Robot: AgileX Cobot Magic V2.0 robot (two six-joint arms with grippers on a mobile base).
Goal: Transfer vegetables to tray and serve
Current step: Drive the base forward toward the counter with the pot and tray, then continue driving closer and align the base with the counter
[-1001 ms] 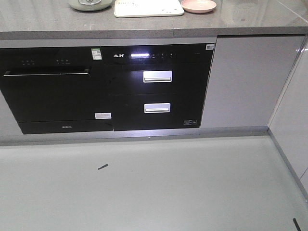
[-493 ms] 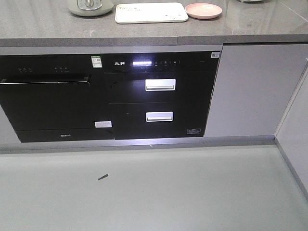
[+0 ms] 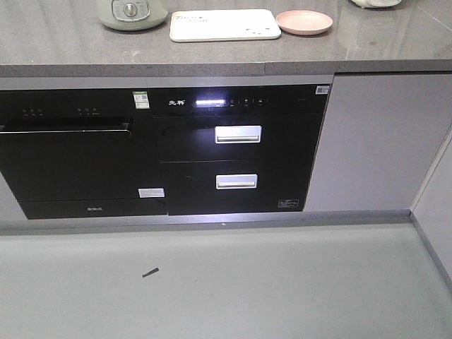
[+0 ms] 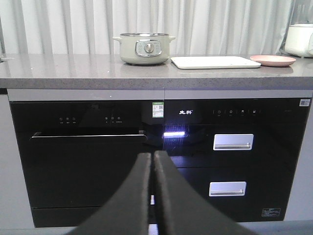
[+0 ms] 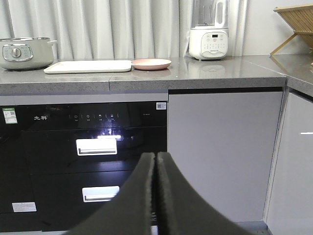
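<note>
1. We find the large cream rectangular plastic tray (image 3: pixel 223 28) lying flat on the grey stone worktop (image 3: pixel 63 42). It sits between the pale green round electric pot (image 3: pixel 133 13) and the round pink plate (image 3: pixel 304 30), just beside the plate.
2. We cannot place the green lettuce leaves. No green shows in any view, and the plate looks bare from the front camera. Both wrist cameras see it only edge-on.
3. The left claw (image 4: pixel 153 155) has its two fingers pressed together on nothing. The right claw (image 5: pixel 155 155) is the same, fingers together and empty. Both hang low in front of the black built-in appliances (image 3: pixel 233 148), well apart from the tray.
4. We judge the tray to be light and stiff, but broad and smooth. One claw at a corner would likely let it sag or twist, so we would take the raised rim at both short ends, one claw on each, and keep it level.
5. The rim looks rounded and probably slippery, so we would pinch across it firmly rather than hook it.
6. Lettuce of this kind should be very light, limp and easily torn. We would pinch it gently where the leaves overlap, so they lift together.
7. Loose leaves can slide on smooth plastic, so the loaded tray calls for slow, flat carrying.
</note>
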